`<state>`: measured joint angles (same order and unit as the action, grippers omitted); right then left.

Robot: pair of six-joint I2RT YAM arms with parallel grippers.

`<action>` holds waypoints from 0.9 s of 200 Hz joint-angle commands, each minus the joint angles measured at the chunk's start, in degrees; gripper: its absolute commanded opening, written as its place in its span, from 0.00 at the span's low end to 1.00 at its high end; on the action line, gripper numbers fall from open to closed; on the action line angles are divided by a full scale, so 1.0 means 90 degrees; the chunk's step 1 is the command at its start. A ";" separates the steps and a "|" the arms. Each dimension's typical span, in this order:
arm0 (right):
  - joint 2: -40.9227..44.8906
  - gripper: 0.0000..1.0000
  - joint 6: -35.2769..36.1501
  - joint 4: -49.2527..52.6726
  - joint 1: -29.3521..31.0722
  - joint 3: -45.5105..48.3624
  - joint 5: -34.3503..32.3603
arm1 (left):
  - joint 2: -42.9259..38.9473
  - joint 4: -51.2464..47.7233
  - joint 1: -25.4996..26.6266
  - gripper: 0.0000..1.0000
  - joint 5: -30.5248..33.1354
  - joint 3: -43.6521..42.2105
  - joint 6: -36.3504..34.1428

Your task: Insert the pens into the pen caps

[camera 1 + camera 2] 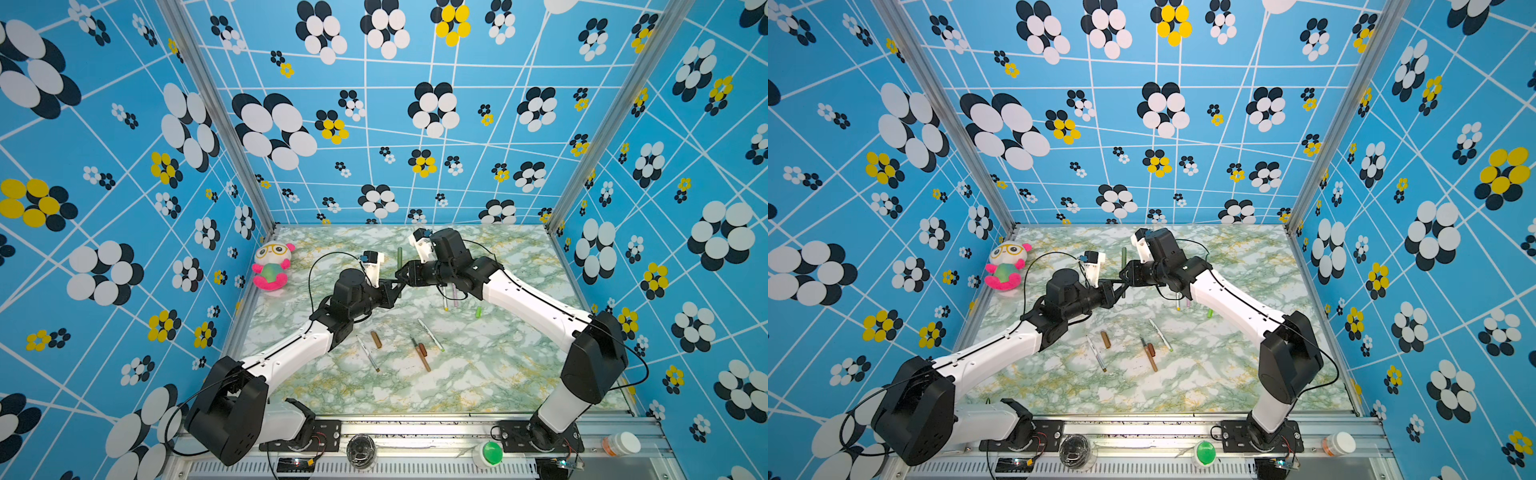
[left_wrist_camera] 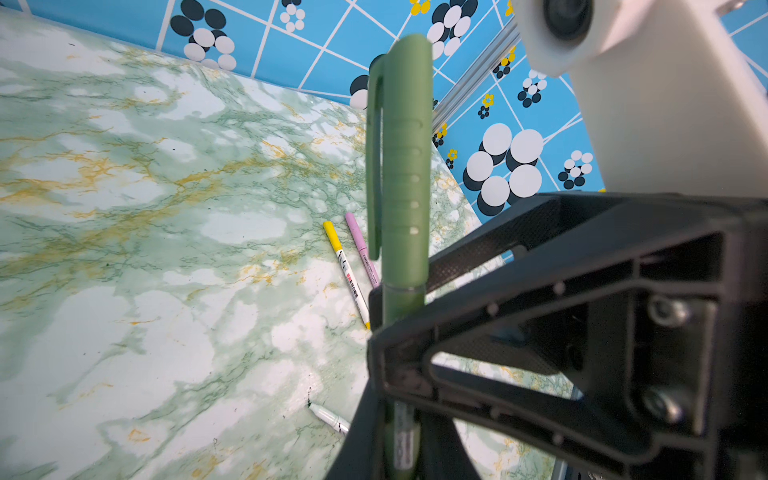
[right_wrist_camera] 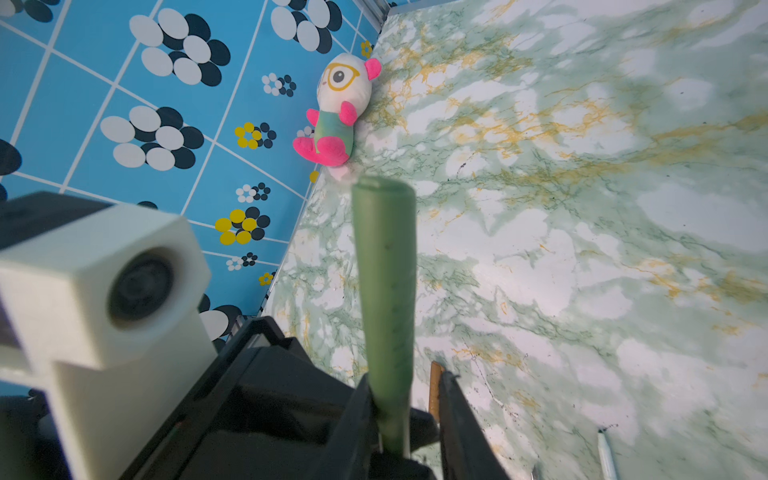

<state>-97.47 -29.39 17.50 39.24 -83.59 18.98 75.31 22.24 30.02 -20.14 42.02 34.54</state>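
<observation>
Closest to the lens in the left wrist view, the left end effector (image 2: 395, 457) is pressed together on the lower barrel of the dark green pen (image 2: 402, 300). The dark green cap (image 2: 401, 166), clip included, sits over the pen's far end and looks fully seated. The right end effector (image 2: 392, 318) stands at the side, one jaw on each side of the barrel just below the cap's rim. Beyond them, a yellow-capped pen (image 2: 347, 274) and a pink-capped pen (image 2: 362, 249) lie side by side on the worktop (image 2: 124, 291).

In the right wrist view the pen runs straight out from between the right fingers (image 3: 455, 419). It leans on one finger, and a gap shows between it and the other. The jaws are therefore spread a little and are not pinching.

In both top views the two end effectors meet mid-worktop. The pen's long axis crosses both of them, with the cap end toward the back wall (image 1: 415, 124). The left arm carries the pen, and the right is nearer the cap. The coming move probably depends on the right jaws squeezing squarely across that barrel. Nearer the front lie a brown cap (image 1: 376, 338), a lime green cap (image 1: 478, 311) and a white pen (image 1: 368, 353), all unpaired.
</observation>
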 commanded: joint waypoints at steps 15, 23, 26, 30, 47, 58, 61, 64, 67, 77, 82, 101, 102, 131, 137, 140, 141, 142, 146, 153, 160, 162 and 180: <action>-0.0137 0.18 -0.0036 -0.0062 0.0093 -0.0087 0.0069 | 0.0080 0.0126 0.0024 0.00 -0.0006 0.0161 0.0041; -0.0132 0.15 -0.0038 -0.0071 0.0097 -0.0098 0.0059 | 0.0085 0.0147 0.0024 0.00 -0.0008 0.0155 0.0055; -0.0128 0.15 -0.0037 -0.0069 0.0098 -0.0090 0.0050 | 0.0089 0.0154 0.0031 0.00 -0.0018 0.0157 0.0057; -0.0127 0.14 -0.0047 -0.0078 0.0098 -0.0084 0.0044 | 0.0098 0.0156 0.0025 0.00 -0.0018 0.0155 0.0061; -0.0127 0.11 -0.0070 -0.0117 0.0105 -0.0083 -0.0004 | 0.0118 0.0177 0.0032 0.00 -0.0034 0.0165 0.0068; -0.0120 0.09 -0.0105 -0.0159 0.0107 -0.0046 -0.0055 | 0.0119 0.0183 0.0034 0.00 -0.0047 0.0165 0.0085; -0.0117 0.09 -0.0120 -0.0167 0.0105 -0.0053 -0.0071 | 0.0114 0.0179 0.0034 0.00 -0.0047 0.0165 0.0090; -0.0117 0.08 -0.0128 -0.0175 0.0106 -0.0051 -0.0098 | 0.0110 0.0180 0.0034 0.00 -0.0047 0.0152 0.0096; -0.0111 0.08 -0.0139 -0.0187 0.0110 -0.0040 -0.0123 | 0.0105 0.0181 0.0034 0.00 -0.0052 0.0155 0.0095; -0.0084 0.07 -0.0179 -0.0229 0.0098 0.0004 -0.0206 | 0.0082 0.0174 0.0034 0.01 -0.0057 0.0137 0.0110; -0.0078 0.06 -0.0194 -0.0227 0.0096 0.0000 -0.0263 | 0.0064 0.0167 0.0032 0.02 -0.0057 0.0122 0.0111; -0.0059 0.05 -0.0245 -0.0181 0.0088 -0.0009 -0.0481 | -0.0027 0.0120 0.0031 0.13 -0.0067 0.0054 0.0093; -0.0059 0.05 -0.0248 -0.0179 0.0091 -0.0014 -0.0499 | -0.0037 0.0113 0.0032 0.14 -0.0072 0.0051 0.0095; -0.0071 0.05 -0.0410 0.0043 -0.0006 -0.0042 -0.0845 | -0.0338 -0.0091 0.0034 0.42 0.0038 -0.0172 0.0053; -0.0068 0.05 -0.0449 0.0054 -0.0054 -0.0015 -0.0881 | -0.0417 -0.0139 0.0041 0.47 0.0082 -0.0242 0.0037; -0.0065 0.05 -0.0467 0.0057 -0.0067 -0.0007 -0.0896 | -0.0456 -0.0158 0.0045 0.48 0.0092 -0.0287 0.0036; -0.0062 0.05 -0.0476 0.0063 -0.0075 -0.0003 -0.0902 | -0.0471 -0.0167 0.0044 0.49 0.0105 -0.0296 0.0028; -0.0060 0.05 -0.0480 0.0060 -0.0079 0.0004 -0.0905 | -0.0489 -0.0172 0.0044 0.49 0.0117 -0.0309 0.0018; -0.0056 0.05 -0.0497 0.0075 -0.0105 0.0026 -0.0926 | -0.0535 -0.0210 0.0052 0.51 0.0140 -0.0360 0.0008; -0.0073 0.05 -0.0504 0.0107 -0.0152 0.0038 -0.0942 | -0.0632 -0.0278 0.0070 0.53 0.0198 -0.0447 -0.0041; -0.0088 0.05 -0.0514 0.0167 -0.0197 0.0047 -0.0956 | -0.0731 -0.0346 0.0082 0.55 0.0257 -0.0523 -0.0091; -0.0093 0.05 -0.0519 0.0185 -0.0214 0.0056 -0.0957 | -0.0758 -0.0363 0.0082 0.55 0.0288 -0.0546 -0.0106; -0.0205 0.05 -0.0481 0.0490 -0.0349 0.0017 -0.1026 | -0.1011 -0.0530 0.0080 0.61 0.0480 -0.0733 -0.0211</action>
<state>-97.60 -32.84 17.87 37.69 -83.59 12.25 69.25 20.43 30.39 -18.50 37.74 34.50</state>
